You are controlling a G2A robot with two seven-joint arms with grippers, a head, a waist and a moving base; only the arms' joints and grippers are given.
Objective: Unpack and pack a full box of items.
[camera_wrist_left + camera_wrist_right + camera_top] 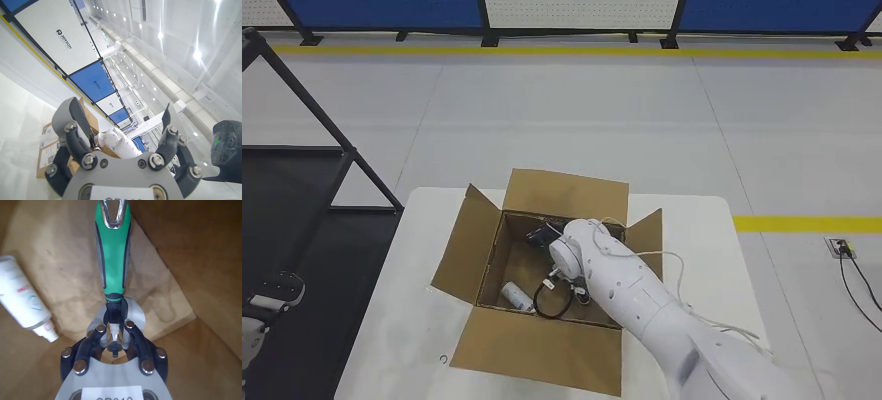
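R arm (642,300) comes in from the lower right of the top view and dips into the open cardboard box (564,192). The box sits mid-frame on the white worktop (422,300), flaps splayed out. The R claw (115,313) is clenched on the green-handled tool (113,256), pinching its black neck just below the grip. The handle sticks out ahead of the fingers toward a box corner. Whether the tool rests on the box floor or hangs just off it can't be told.

Other contents, per top view: a white tube (514,294) lies at the box's lower left. L claw (121,105) is spread wide, holds nothing and points up at the ceiling, well apart from the box.

Step in hand is prob. lifting the tool out. Unpacking looks nearly done, since only the tool and the tube are in the box.

To do it well:
- The grip is at the neck, so the long handle acts as a lever and may swivel in the pads. Keep the clench firm and go slow.
- Rise straight up and clear the rim and flaps before any sideways move.
- Watch the cable near the wrist so it doesn't snag and drag.
- Set the tool flat on bare worktop beside the box before letting go.
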